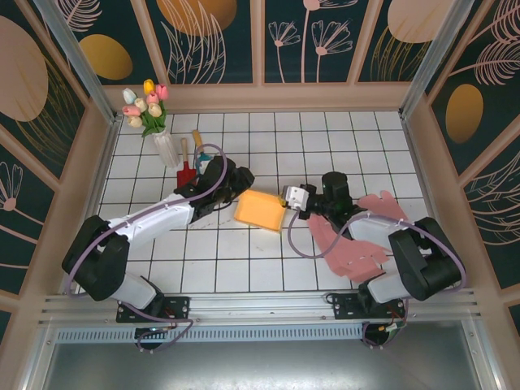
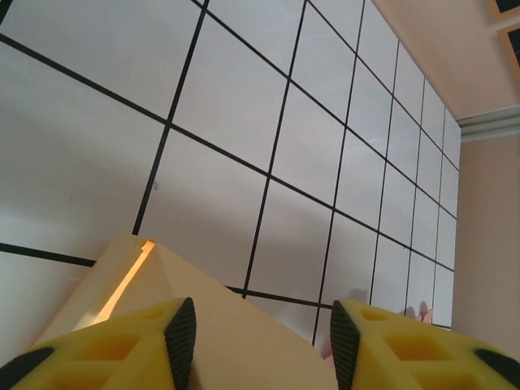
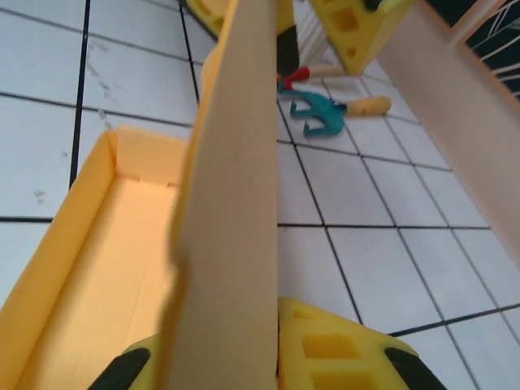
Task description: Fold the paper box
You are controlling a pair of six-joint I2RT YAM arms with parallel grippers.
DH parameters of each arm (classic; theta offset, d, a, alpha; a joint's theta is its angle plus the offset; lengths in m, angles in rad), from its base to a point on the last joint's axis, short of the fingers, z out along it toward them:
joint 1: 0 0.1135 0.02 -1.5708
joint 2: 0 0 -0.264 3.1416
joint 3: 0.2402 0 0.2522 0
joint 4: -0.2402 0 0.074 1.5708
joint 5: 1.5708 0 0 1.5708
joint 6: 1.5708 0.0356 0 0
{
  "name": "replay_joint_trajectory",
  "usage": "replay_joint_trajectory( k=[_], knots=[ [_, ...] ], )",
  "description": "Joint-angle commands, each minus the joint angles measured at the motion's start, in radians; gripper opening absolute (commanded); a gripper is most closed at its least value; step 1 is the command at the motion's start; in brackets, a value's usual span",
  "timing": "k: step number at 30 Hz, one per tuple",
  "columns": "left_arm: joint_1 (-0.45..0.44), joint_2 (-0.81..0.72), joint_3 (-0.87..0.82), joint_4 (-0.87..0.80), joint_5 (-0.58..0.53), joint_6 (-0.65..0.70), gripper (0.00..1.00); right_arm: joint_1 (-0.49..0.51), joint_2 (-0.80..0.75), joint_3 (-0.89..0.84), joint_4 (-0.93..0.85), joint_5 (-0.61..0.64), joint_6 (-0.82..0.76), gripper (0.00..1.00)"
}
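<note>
No readable writing; paper box [image 1: 260,210] on desk [image 1: 313,150] between both arms, right tool [image 3: 219,357] grasping its upright wall, one fingertip mostly hidden behind it, left tool [image 2: 262,345] parted at box, hold unclear, box bottom cut off in left wrist view.

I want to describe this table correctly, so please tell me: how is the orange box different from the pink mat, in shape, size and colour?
The box has raised walls and fairly straight edges, while the mat looks flat with a wavy, irregular outline. The box is smaller; the mat covers more of the table. The box is yellow-orange, but the mat is pink. Both are on the white tiles.
</note>
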Motion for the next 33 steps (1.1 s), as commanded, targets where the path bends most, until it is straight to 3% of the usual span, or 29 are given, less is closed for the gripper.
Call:
replay_joint_trajectory(
  k=[1, 5, 18, 26, 33],
  knots=[
    [-0.037, 0.029, 0.003, 0.057, 0.072, -0.042, 0.45, 0.035, 0.005, 0.067, -0.080, -0.005, -0.058, 0.19],
    [-0.045, 0.028, -0.040, 0.057, 0.024, -0.028, 0.43, 0.052, 0.000, 0.101, -0.198, 0.064, -0.126, 0.32],
    [-0.047, -0.034, -0.168, 0.107, -0.064, -0.068, 0.36, 0.106, -0.014, 0.176, -0.437, 0.232, -0.226, 0.37],
    [-0.061, -0.045, -0.190, 0.087, -0.142, -0.063, 0.33, 0.143, -0.089, 0.217, -0.611, 0.273, -0.259, 0.70],
    [-0.063, -0.016, -0.199, 0.100, -0.149, -0.060, 0.33, 0.161, -0.231, 0.238, -0.739, 0.310, -0.246, 0.72]
  ],
)
